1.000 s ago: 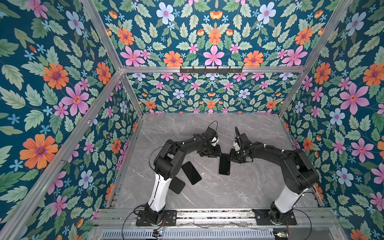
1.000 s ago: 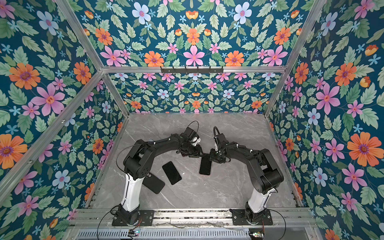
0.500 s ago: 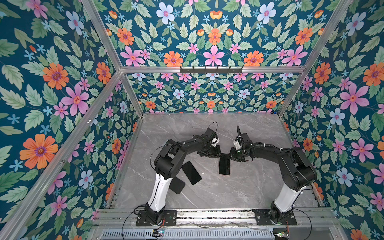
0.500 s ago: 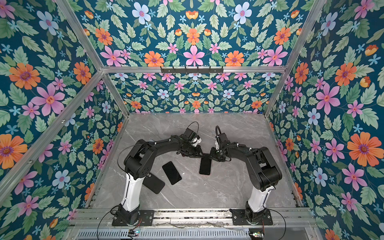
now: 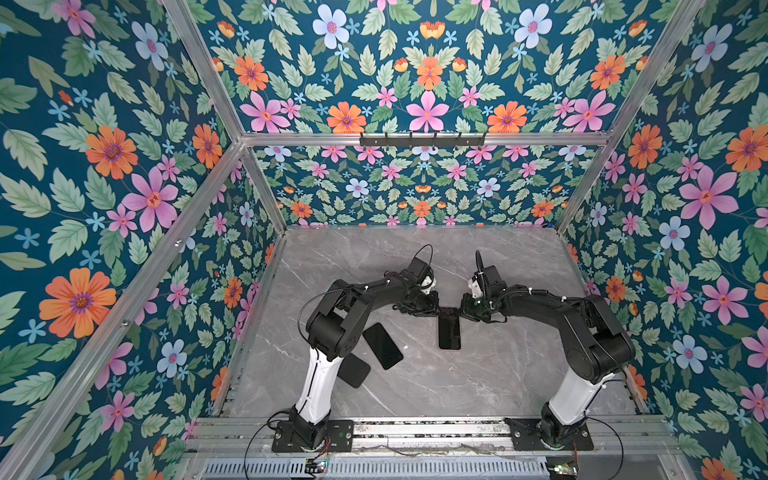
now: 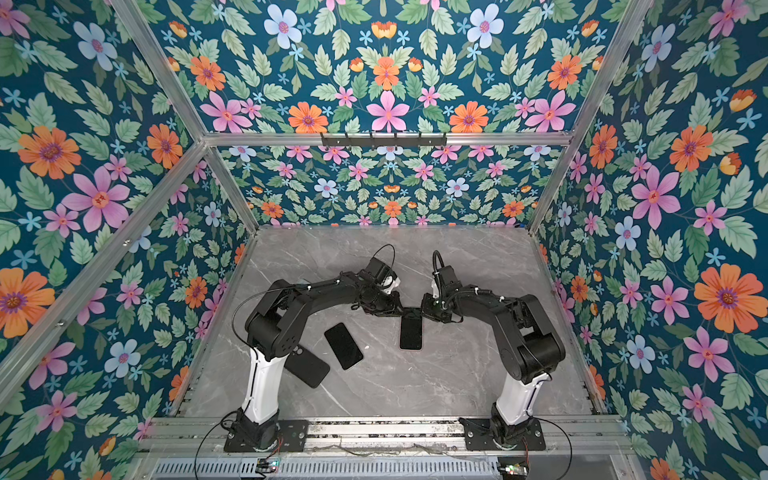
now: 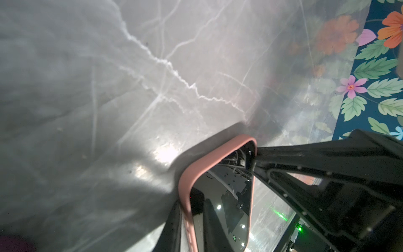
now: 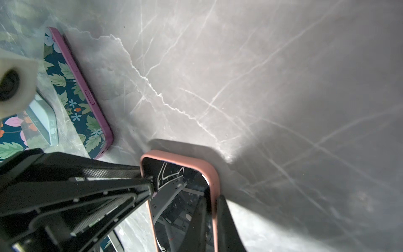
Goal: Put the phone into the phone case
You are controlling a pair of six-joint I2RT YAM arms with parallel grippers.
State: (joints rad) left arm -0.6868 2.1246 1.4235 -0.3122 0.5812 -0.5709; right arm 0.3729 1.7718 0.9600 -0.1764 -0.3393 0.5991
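pink phone case [image 7: 185,181], phone [image 5: 449,332] in it, lies on the marble table [image 5: 498,374]. my left gripper [image 5: 436,309] and right gripper [image 5: 462,311] are each clamped onto one far corner of it.

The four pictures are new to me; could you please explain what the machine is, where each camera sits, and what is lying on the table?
These are two robot arms bolted to the near edge of a marble table. The two wide pictures come from one overhead camera pair; the close ones from a camera on each wrist. Mid-table lies a phone in a pink case; the left end effector and right end effector each pinch a far corner of it. A purple-cased phone and a third device lie beside the left arm.
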